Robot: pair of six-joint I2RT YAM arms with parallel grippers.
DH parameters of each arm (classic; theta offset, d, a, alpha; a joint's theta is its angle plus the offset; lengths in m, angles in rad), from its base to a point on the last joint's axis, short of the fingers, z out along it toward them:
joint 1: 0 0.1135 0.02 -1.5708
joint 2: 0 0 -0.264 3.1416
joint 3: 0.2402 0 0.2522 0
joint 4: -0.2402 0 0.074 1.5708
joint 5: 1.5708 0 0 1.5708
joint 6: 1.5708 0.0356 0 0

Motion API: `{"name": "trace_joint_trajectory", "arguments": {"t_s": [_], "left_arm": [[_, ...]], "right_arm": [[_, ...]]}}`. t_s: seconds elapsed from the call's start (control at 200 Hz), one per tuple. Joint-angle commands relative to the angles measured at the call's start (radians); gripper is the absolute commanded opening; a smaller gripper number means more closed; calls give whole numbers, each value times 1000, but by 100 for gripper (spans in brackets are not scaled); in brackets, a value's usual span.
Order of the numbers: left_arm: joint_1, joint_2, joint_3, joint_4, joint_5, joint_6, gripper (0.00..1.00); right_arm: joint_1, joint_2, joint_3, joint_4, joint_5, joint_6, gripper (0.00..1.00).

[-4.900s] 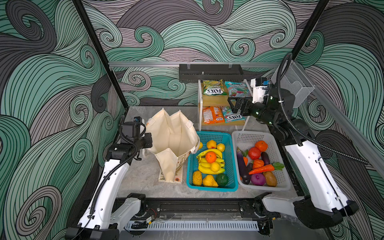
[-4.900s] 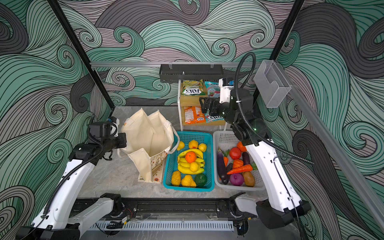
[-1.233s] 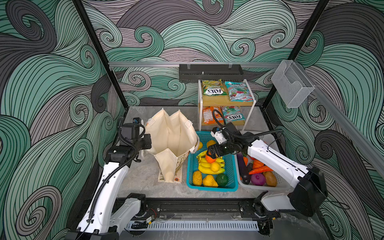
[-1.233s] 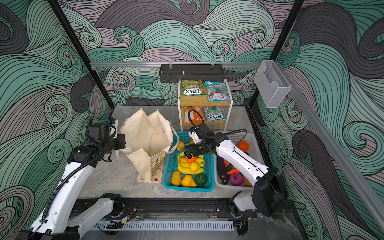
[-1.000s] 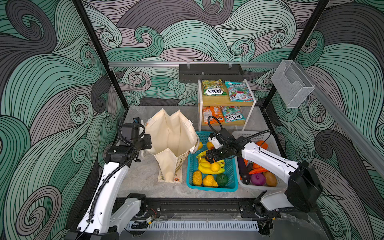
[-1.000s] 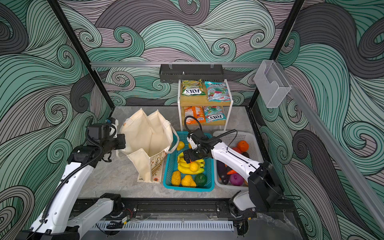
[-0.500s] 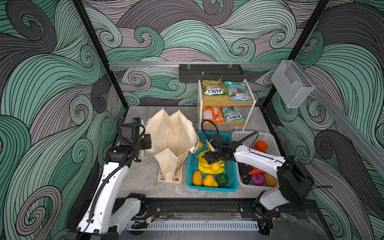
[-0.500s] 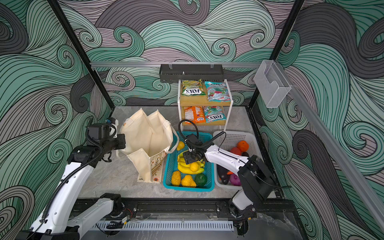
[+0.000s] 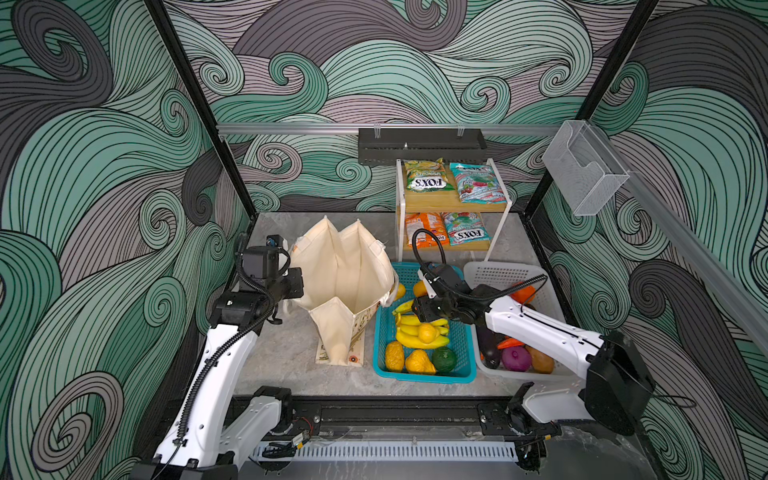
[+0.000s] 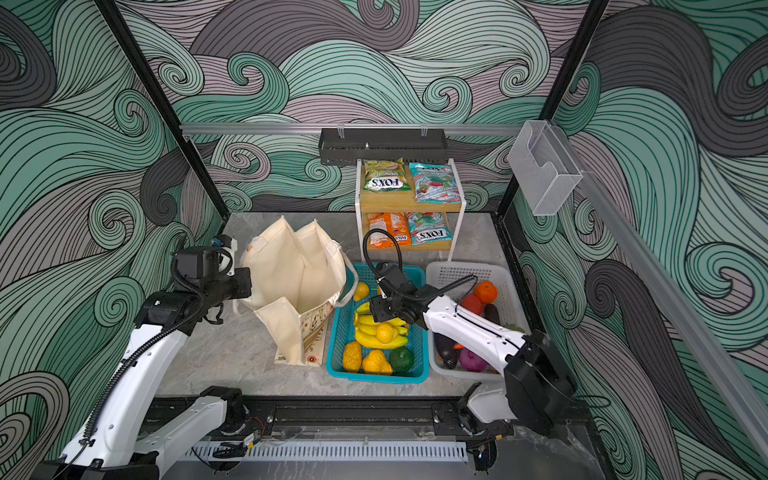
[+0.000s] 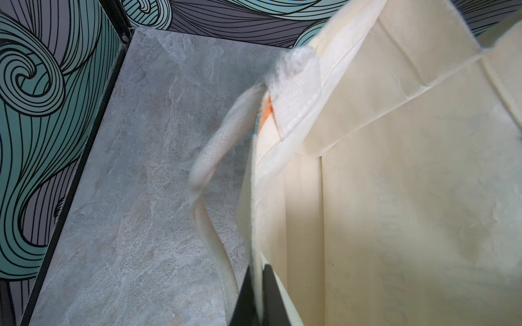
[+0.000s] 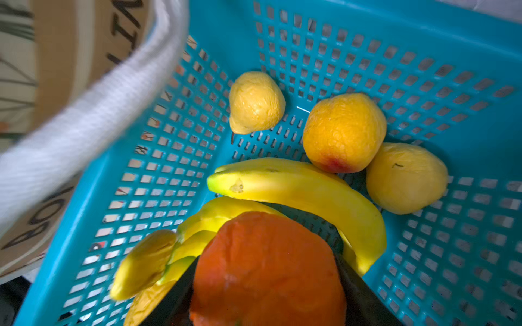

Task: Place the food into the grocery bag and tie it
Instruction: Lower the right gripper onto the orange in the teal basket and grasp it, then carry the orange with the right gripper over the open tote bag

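Gripping orange [image 12: 268, 271] between right jaws, low in teal basket [image 12: 423, 56], atop bananas [image 12: 296, 183]. Probably light, hollow, smooth-skinned, slightly soft: best squeezed across widest middle, gently, to avoid squirting free. Pinching grocery bag [image 9: 345, 270] rim with left jaws, fully closed; upright on desk [image 9: 291, 357], mouth open, just beside basket.

Both top views look steeply down from high above the 6 o'clock edge of the counter [image 9: 291, 361] toward 12, sharing nearly the whole scene. The left wrist camera sits close against the grocery bag [image 11: 395, 197]; the right wrist camera peers closely into the teal basket [image 12: 423, 84].
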Motion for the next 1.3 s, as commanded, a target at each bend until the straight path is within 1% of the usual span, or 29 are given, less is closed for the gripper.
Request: {"name": "trace_joint_trajectory", "arguments": {"t_s": [0.0,0.08,0.185,0.29,0.38,0.565,0.695,0.806,0.961,1.076,1.186,1.296], "left_arm": [[7,-16,4,26,15,2,0],[7,-15,4,27,19,2,0],[6,-13,4,27,20,2,0],[7,-9,4,28,24,3,0],[7,-9,4,29,29,3,0],[7,-13,3,37,69,8,0],[7,-19,-3,56,116,8,0],[7,-19,-4,57,118,11,0],[7,-27,-6,68,144,10,0],[6,-27,-8,69,150,8,0],[7,-21,-2,62,150,8,0],[6,-36,-5,64,128,11,0]], "right_arm": [[-1,-67,75,-56,-28,-6,58],[-1,-83,160,-108,-62,-24,58],[4,-67,287,-174,-100,-39,57],[17,-26,408,-196,-135,-53,56],[45,18,508,-216,-133,-67,55],[122,163,736,-249,-129,-87,52],[166,307,890,-274,-133,-91,52],[191,433,1008,-301,-143,-79,52],[218,608,1127,-303,-143,-48,52],[228,722,1188,-303,-130,-38,52],[229,796,1219,-301,-121,-39,52],[229,829,1214,-291,-67,-49,52]]}}
